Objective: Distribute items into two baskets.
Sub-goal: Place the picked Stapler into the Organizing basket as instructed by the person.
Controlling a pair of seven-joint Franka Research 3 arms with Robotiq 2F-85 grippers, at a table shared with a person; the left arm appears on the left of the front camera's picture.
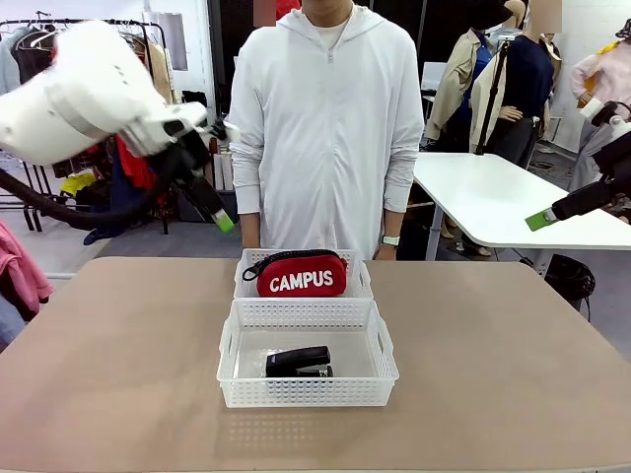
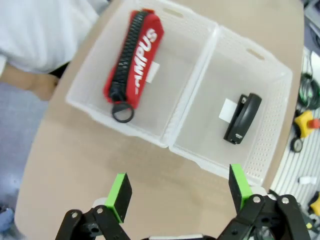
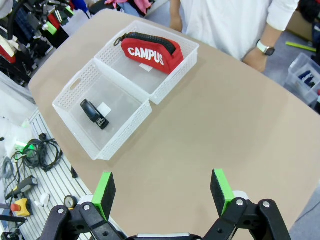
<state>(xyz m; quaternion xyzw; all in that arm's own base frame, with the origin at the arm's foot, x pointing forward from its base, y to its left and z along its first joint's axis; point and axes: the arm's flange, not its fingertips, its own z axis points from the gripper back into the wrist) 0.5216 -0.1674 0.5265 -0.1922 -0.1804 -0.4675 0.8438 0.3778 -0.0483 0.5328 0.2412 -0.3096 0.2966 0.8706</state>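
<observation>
Both my claws, left (image 2: 176, 197) and right (image 3: 162, 191), hang wide open and empty. Pouch (image 1: 301, 275) fills the far basket (image 1: 245, 279), stapler (image 1: 299, 362) the near basket (image 1: 308, 391); sorting looks finished, so I'd retreat.

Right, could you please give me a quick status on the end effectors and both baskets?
Left end effector open, raised. Right end effector open, raised. Red pouch in far basket, stapler in near basket. Nothing in the way.
</observation>
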